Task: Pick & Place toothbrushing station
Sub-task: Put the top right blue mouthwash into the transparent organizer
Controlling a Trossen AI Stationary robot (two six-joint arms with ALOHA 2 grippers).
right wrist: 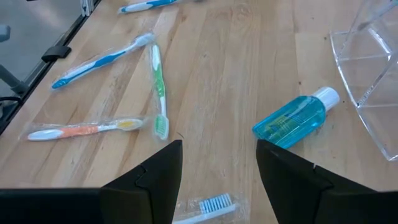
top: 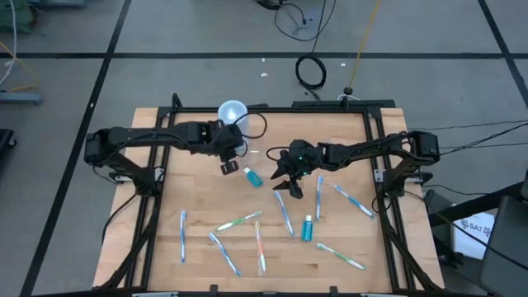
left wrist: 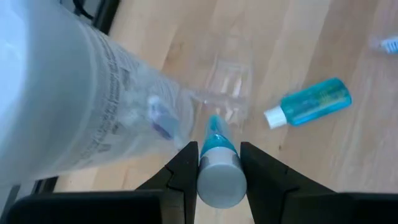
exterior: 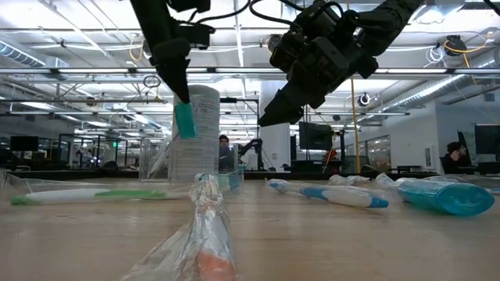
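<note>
The toothbrushing station stands upright on its base at the table's far middle. Its tall clear cylinder [left wrist: 81, 106] has a pale round top [top: 233, 111], and its low clear tray [left wrist: 227, 81] is on the near side. My left gripper [top: 229, 163] is just near of the cylinder, above the tray, shut on a small teal tube [left wrist: 217, 146] with a white cap. My right gripper [top: 286, 186] is open and empty at mid-table, above wrapped toothbrushes. The tray's corner shows in its wrist view [right wrist: 373, 93]. My left gripper pinches the teal tube between its two fingers [left wrist: 186, 163] at the white cap [left wrist: 219, 183]. The fingers point down from above. The tube hangs upright below them [exterior: 185, 121], cap up, clear of the table and above the tray.
A teal bottle [top: 252, 176] lies on the table between the two grippers, and another [top: 308, 228] lies nearer the front. Several wrapped toothbrushes [top: 239, 221] are scattered over the near half. Black frame rails [top: 148, 206] run along the table's sides.
</note>
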